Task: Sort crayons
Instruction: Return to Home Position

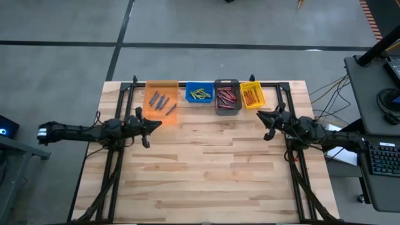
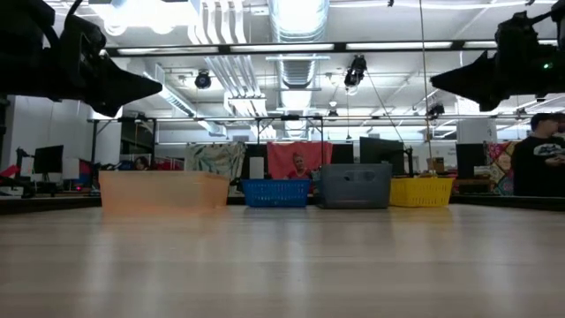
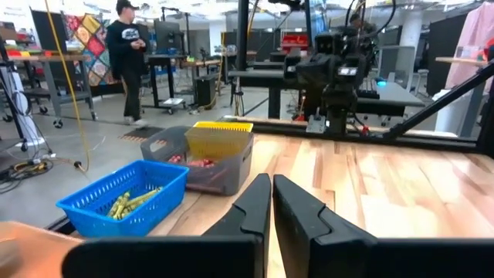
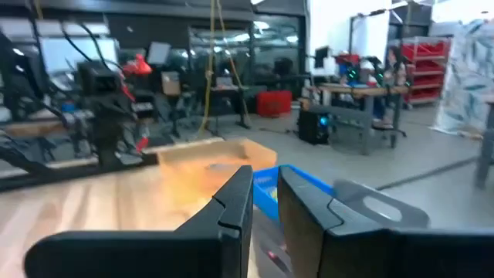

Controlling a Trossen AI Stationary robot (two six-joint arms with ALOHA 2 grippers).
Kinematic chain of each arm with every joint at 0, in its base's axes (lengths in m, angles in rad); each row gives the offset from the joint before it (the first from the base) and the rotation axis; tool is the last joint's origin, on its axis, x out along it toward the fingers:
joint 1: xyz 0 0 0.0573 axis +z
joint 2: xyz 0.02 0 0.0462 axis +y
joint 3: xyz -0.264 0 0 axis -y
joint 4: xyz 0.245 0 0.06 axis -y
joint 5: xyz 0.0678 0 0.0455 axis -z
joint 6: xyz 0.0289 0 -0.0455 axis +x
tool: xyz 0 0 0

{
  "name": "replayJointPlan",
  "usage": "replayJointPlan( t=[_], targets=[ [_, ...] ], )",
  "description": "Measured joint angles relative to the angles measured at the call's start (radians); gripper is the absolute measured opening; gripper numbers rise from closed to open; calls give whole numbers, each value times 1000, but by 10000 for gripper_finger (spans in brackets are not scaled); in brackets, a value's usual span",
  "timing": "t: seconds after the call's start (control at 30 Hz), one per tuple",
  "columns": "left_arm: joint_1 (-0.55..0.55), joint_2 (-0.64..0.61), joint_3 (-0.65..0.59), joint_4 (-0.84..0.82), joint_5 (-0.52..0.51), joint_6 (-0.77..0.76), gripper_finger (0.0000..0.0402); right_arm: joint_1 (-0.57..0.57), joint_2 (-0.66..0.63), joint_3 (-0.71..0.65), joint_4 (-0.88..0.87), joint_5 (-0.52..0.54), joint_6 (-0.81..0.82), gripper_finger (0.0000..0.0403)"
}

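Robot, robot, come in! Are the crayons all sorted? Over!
Left gripper, right gripper: empty, raised. Crayons all in bins. No loose ones seen. Over.

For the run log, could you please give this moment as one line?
left gripper: raised, jaws shut, empty | right gripper: raised, empty | crayons: in bins

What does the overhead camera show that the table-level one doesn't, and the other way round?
Only the high view looks into the bins: blue crayons in the orange bin, green-yellow crayons in the blue bin, red crayons in the grey bin, orange crayons in the yellow bin. Only the low view shows the room behind, with a person at its right edge. Both show the four bins in a row, plus the left gripper and the right gripper.
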Motion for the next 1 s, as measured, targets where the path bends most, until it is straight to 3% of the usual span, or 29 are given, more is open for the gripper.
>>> replayJointPlan(
  t=[0.57, 0.67, 0.8, 0.83, 1.0],
  targets=[
    [0, 39, -1, -5, 0, 0, 0, 66, 0, -1, -25, 6, 26, 52],
    [-2, -33, -7, -68, -2, -3, 0, 68, 0, -1, -24, 6, 28, 52],
    [-5, -241, -7, -251, -3, -4, 0, 81, 0, -1, -23, 6, 26, 52],
    [-7, -297, -7, -250, -1, -3, 0, 89, 0, -1, -23, 6, 27, 52],
    [-39, -306, -8, -69, -13, -9, 0, 114, -1, -1, -41, -20, 27, 52]
  ],
)
